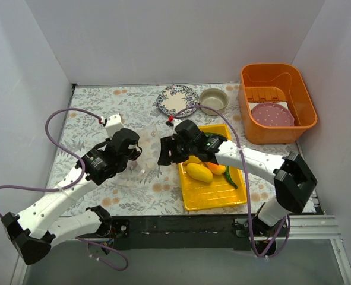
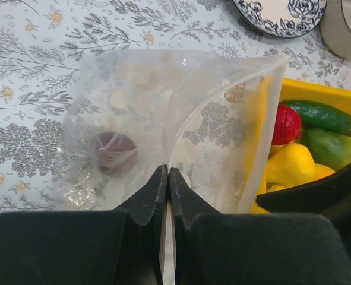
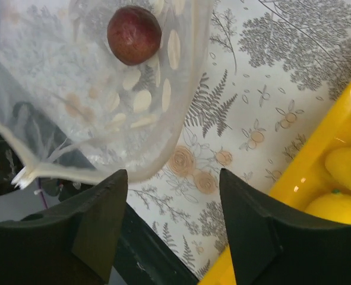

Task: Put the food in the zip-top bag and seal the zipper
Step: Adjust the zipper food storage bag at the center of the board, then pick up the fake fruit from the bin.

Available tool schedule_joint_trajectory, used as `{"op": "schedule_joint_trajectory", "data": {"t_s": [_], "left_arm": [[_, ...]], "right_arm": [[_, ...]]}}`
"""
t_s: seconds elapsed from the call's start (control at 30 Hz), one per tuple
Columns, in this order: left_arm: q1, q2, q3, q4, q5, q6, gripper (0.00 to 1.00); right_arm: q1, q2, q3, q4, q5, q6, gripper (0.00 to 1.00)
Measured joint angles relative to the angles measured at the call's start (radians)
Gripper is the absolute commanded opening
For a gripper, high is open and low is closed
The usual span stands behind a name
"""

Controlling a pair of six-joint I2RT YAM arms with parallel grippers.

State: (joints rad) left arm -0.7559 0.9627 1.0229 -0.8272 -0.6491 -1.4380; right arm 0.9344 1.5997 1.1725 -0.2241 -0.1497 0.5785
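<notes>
The edge of the zip-top bag (image 2: 163,107) is pinched between the closed fingers of the left gripper (image 2: 168,175) — a dark purple piece (image 2: 114,152) is seen inside. The right gripper (image 3: 174,178) is spread apart, empty, near the bag. Beyond, other food (image 2: 294,166) is seen in the yellow tray (image 1: 214,199).

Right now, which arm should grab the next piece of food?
Probably right: the right gripper is open and empty beside the yellow tray of food; the left gripper is shut on the zip-top bag's edge.

Clear zip-top bag (image 2: 163,119) gapes open, one dark purple fruit (image 2: 114,152) apparently resting inside.
</notes>
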Motion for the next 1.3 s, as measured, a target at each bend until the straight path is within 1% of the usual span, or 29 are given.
{"op": "schedule_joint_trajectory", "data": {"t_s": [0.03,0.1,0.2,0.3,0.4,0.47,0.6,0.73,1.0,1.2,1.3], "left_arm": [[0.0,0.009,-0.011,0.016,0.013,0.005,0.0],[0.0,0.024,-0.026,0.039,0.035,0.014,0.0],[0.0,0.04,-0.037,0.077,0.067,0.031,0.0],[0.0,0.048,-0.04,0.105,0.088,0.044,0.0],[0.0,0.053,-0.048,0.126,0.108,0.055,0.0],[0.0,0.057,-0.05,0.134,0.121,0.059,0.0],[0.0,0.061,-0.05,0.145,0.14,0.062,0.0],[0.0,0.061,-0.05,0.154,0.151,0.062,0.0],[0.0,0.071,-0.05,0.155,0.164,0.062,0.0],[0.0,0.083,-0.05,0.155,0.168,0.061,0.0],[0.0,0.083,-0.05,0.155,0.17,0.061,0.0]], "right_arm": [[-0.002,-0.024,-0.019,-0.005,0.012,-0.001,0.85],[-0.005,-0.085,-0.059,-0.007,0.039,-0.002,0.89],[-0.011,-0.188,-0.109,-0.021,0.103,-0.002,0.93],[-0.018,-0.276,-0.142,-0.045,0.179,-0.002,0.94],[-0.031,-0.336,-0.182,-0.076,0.239,-0.005,0.98],[-0.046,-0.356,-0.217,-0.101,0.259,-0.01,0.98],[-0.093,-0.343,-0.241,-0.182,0.24,-0.053,0.98],[-0.117,-0.333,-0.241,-0.225,0.222,-0.125,0.98],[-0.126,-0.288,-0.241,-0.258,0.217,-0.289,0.98],[-0.133,-0.225,-0.254,-0.275,0.198,-0.36,0.98],[-0.135,-0.196,-0.254,-0.274,0.178,-0.386,0.96]]}}
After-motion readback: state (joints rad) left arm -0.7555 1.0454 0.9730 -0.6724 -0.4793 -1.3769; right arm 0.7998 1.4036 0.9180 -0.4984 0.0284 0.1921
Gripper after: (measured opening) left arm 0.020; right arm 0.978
